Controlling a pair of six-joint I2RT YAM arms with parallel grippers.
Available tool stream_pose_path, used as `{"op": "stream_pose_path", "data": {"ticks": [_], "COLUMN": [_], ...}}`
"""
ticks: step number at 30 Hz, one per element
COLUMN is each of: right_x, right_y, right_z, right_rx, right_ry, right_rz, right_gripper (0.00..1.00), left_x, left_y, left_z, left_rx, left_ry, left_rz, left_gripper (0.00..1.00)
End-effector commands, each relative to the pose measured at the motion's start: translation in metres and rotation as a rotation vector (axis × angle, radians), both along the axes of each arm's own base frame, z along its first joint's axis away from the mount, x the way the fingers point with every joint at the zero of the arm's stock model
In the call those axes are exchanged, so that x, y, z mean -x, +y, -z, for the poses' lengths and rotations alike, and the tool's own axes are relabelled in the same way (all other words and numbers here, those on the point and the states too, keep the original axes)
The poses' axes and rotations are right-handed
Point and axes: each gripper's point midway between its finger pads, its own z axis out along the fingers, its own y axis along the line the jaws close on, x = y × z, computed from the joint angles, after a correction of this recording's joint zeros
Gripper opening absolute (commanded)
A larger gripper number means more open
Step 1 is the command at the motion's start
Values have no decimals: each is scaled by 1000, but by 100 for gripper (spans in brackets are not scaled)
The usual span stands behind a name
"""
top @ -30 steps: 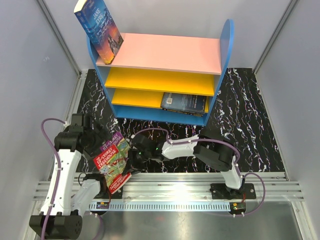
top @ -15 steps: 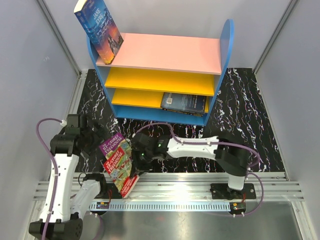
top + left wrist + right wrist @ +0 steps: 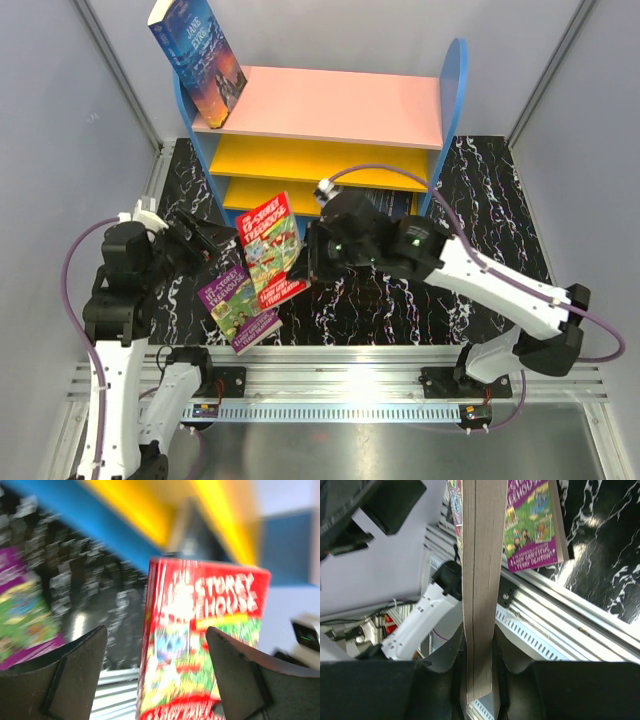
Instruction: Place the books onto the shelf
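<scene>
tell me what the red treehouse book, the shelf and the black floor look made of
Red Treehouse book: likely a paperback, thin printed card cover over a matte block of paper pages. Shelf: flat boards in even matte colour, no grain showing; painted wood or plastic, unclear. Black floor: marble-look sheet with white veins, glossy, since it throws glare.

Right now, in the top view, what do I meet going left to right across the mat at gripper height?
left gripper, open → red Treehouse book → right gripper, shut on that book's right edge.
</scene>
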Motion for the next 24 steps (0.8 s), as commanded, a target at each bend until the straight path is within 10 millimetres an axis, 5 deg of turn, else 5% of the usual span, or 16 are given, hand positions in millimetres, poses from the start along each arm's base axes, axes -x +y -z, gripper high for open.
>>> {"op": "stream_pose_path", "data": {"ticks": [1,5,19,24], "right_x": [-12,-9,11,14], "right_y": [-15,-12,4,8], "right_z": [-49,-73,-115,-103], "right_rx": [-90,-159,-307,-281], "right_ry": [-99,-109,-70,-44], "right_rz": [49,27,-90,-121], "right_gripper": [0,0,0,0], "left_x": [8,8,-29,-43], "left_y": [-30,-37,-41,-52], "left_z": [-70,-81,-45,-65], "left_rx": [170,261,245,264], "left_ry": [-255,-327,-268,-334], "left_rz": [147,173,160,199], "left_gripper": [80,79,75,45]}}
